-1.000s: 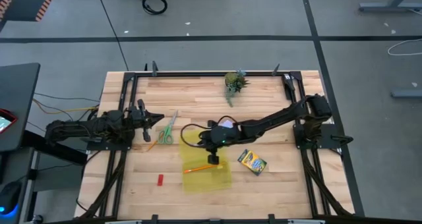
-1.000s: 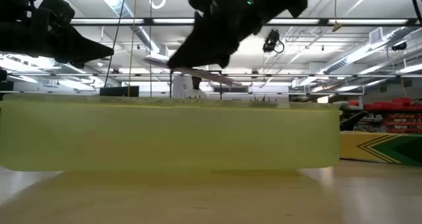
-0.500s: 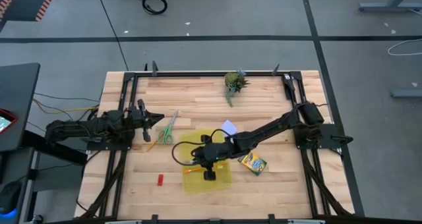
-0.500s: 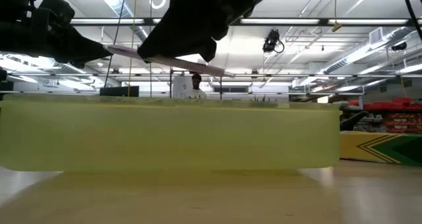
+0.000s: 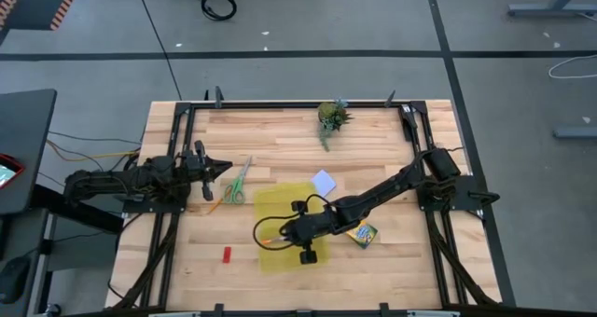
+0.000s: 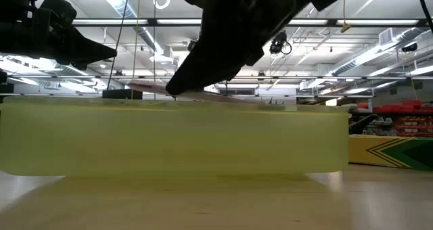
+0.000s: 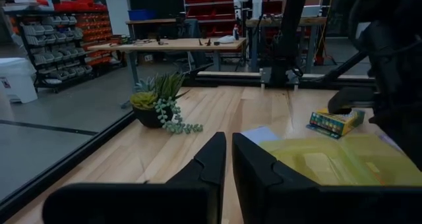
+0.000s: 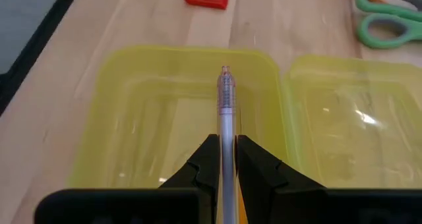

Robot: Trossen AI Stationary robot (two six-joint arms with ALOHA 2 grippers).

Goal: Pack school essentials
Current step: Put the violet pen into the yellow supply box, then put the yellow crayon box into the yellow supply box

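While its arm hides part of the yellow case [image 5: 280,205], the right end effector [image 8: 223,159] grips a pen [image 8: 226,109].

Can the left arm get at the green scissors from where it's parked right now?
Probably yes. The left gripper waits at the table's left edge with the scissors lying close in front of it on bare wood. The right gripper, holding a pen, is busy over the yellow case, off that path.
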